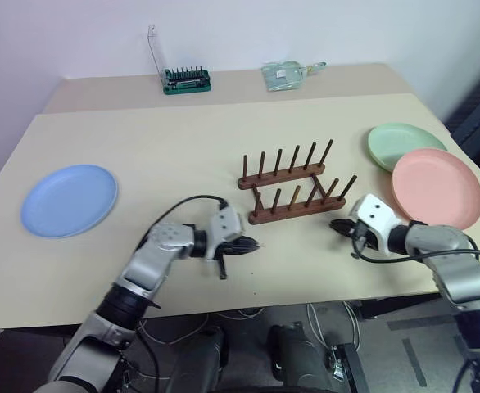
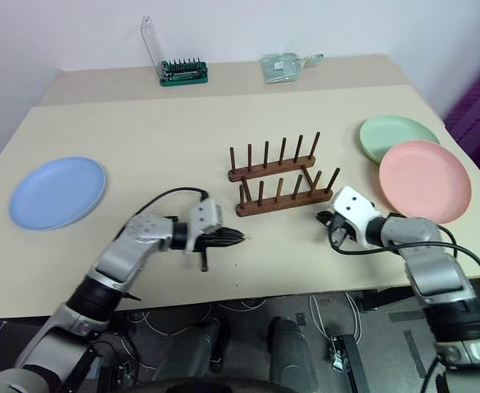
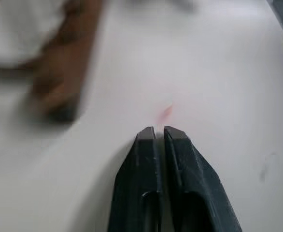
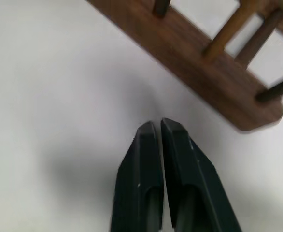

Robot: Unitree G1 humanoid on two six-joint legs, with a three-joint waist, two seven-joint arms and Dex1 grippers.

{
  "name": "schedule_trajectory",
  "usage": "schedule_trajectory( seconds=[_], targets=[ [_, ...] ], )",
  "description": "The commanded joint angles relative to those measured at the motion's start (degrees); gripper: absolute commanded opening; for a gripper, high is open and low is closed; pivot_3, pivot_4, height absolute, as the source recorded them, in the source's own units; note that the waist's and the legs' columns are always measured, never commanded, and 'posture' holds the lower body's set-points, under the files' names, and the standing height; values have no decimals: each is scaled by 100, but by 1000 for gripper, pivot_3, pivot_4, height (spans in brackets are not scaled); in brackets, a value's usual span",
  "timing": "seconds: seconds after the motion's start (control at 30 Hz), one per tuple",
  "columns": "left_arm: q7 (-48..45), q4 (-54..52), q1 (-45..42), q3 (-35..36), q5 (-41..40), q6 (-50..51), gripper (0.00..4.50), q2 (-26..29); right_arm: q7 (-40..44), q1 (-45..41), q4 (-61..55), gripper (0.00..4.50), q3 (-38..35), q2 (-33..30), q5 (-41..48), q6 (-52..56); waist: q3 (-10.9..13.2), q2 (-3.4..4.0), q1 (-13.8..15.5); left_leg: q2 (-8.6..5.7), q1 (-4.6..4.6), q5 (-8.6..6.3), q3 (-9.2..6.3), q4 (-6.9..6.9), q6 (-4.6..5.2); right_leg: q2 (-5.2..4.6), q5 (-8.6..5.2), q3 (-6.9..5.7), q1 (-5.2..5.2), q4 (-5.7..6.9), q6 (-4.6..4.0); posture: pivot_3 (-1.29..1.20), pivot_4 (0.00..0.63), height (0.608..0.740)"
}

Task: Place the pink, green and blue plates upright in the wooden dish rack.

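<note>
The wooden dish rack (image 1: 293, 188) stands empty at the table's middle, two rails with upright pegs. The blue plate (image 1: 69, 199) lies flat at the far left. The pink plate (image 1: 436, 187) lies flat at the right, overlapping the green plate (image 1: 404, 146) behind it. My left gripper (image 1: 252, 243) is shut and empty just in front of the rack's left end, pointing right. My right gripper (image 1: 338, 224) is shut and empty beside the rack's right end, between the rack and the pink plate. The rack's rail (image 4: 199, 67) shows close ahead in the right wrist view.
A small green tray of bits with a clear lid (image 1: 186, 79) and a clear packet (image 1: 285, 74) sit on the back table. The table's front edge (image 1: 248, 307) runs just below both arms.
</note>
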Motion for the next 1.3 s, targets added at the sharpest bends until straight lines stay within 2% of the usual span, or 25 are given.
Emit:
schedule_trajectory(
  seconds=[0.03,0.2,0.33,0.47,0.67,0.9,1.07,1.17,1.27,1.3],
  targets=[
    [886,269,-76,15,423,48,126,-273,-389,-290,297,37,206,187,-380,-120,-1,-1,-10,1,2,0,-1,-2,0,1,0,0,0,1,0,0,150,740],
    [2080,1149,-324,26,1090,-151,126,-496,-975,-783,1000,37,492,504,-952,-512,-8,-9,-1,1,29,0,1,-3,0,3,0,0,24,1,1,0,150,740],
    [2754,1714,-593,272,1172,-279,126,-595,-1451,-1311,1683,37,634,833,-1269,-868,-10,-13,-35,0,74,-1,1,-14,-1,6,-6,0,68,-1,9,0,150,740],
    [2964,2098,-783,350,1171,-430,126,-568,-1923,-1925,2612,37,734,1137,-1558,-1309,-12,-11,-115,1,79,0,-1,-15,-1,14,-6,-1,71,2,9,0,150,740],
    [3261,2458,-908,361,1319,-693,126,-518,-2162,-2402,3403,37,735,1311,-1649,-1770,-12,-10,-149,-4,79,0,-1,-21,-1,12,-5,0,68,4,10,0,150,740],
    [3753,2768,-979,567,1254,-598,126,-682,-2209,-2182,3138,37,581,1175,-1615,-1963,-15,-6,-140,-4,81,0,-2,-21,-1,13,-5,1,68,6,10,0,150,740],
    [3589,2625,-966,508,1250,-717,126,-698,-1830,-1725,2191,37,88,736,-1215,-1821,-15,-6,-135,-6,80,0,-2,-19,-1,11,-5,1,69,6,11,0,150,740],
    [3244,2278,-872,427,1116,-951,107,-693,-1605,-1407,1527,1325,-271,344,-1022,-1362,-15,-5,-145,-6,79,-1,-1,-20,-1,10,-6,2,69,5,13,0,150,740],
    [2157,1230,-529,298,351,-1372,107,-805,-1454,-814,657,2849,-874,-93,-773,-629,-15,-4,-125,-5,73,-3,-1,-30,1,7,-11,2,61,4,17,0,150,740],
    [1821,910,-415,268,70,-1196,107,-848,-1542,-634,456,3348,-1074,-135,-737,-457,-14,-5,-120,-5,66,-6,-1,-31,4,3,-13,2,55,3,18,0,150,740]
  ],
)
